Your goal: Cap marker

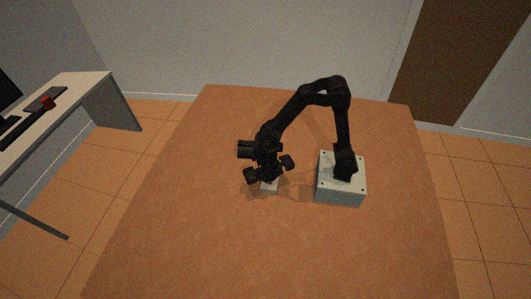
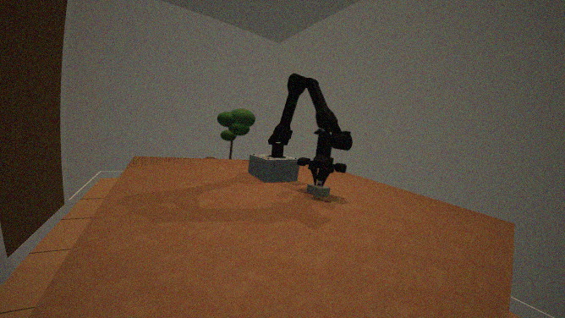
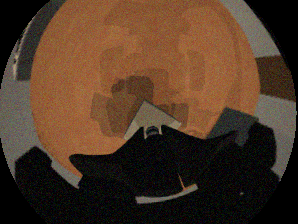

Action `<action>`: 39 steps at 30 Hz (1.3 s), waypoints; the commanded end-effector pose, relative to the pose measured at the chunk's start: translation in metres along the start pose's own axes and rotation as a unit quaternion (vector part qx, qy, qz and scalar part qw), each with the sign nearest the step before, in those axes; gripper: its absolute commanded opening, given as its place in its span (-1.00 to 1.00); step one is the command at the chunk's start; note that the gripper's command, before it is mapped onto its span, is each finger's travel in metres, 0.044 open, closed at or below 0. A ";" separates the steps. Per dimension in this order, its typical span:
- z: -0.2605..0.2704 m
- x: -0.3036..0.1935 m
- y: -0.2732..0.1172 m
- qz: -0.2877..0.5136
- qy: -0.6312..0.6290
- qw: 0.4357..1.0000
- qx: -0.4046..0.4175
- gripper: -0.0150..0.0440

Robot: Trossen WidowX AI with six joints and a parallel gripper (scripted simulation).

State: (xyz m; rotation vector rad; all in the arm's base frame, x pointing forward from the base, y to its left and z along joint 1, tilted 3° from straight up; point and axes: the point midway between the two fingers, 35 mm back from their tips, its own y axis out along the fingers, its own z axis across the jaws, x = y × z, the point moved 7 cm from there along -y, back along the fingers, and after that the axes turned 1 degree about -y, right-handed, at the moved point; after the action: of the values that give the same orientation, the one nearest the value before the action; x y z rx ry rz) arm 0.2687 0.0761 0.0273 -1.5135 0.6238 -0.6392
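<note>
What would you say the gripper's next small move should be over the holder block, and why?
Probably one more short press straight down. The gripper is shut on what must be the cap, directly above the holder block and very close to it, but the views hide whether the cap sits fully on the marker. Only then open and lift away.
</note>
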 end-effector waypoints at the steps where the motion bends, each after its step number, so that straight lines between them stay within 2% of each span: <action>1: -0.001 0.000 0.008 0.001 -0.002 1.000 -0.004 -0.49; 33: -0.001 0.000 0.008 0.001 -0.002 1.000 -0.004 -0.49; 39: 0.000 0.000 0.000 0.000 0.000 1.000 0.000 0.04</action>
State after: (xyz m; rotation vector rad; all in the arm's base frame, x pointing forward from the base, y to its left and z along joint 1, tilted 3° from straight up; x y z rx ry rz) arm 0.2693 0.0763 0.0292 -1.5082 0.6186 -0.6439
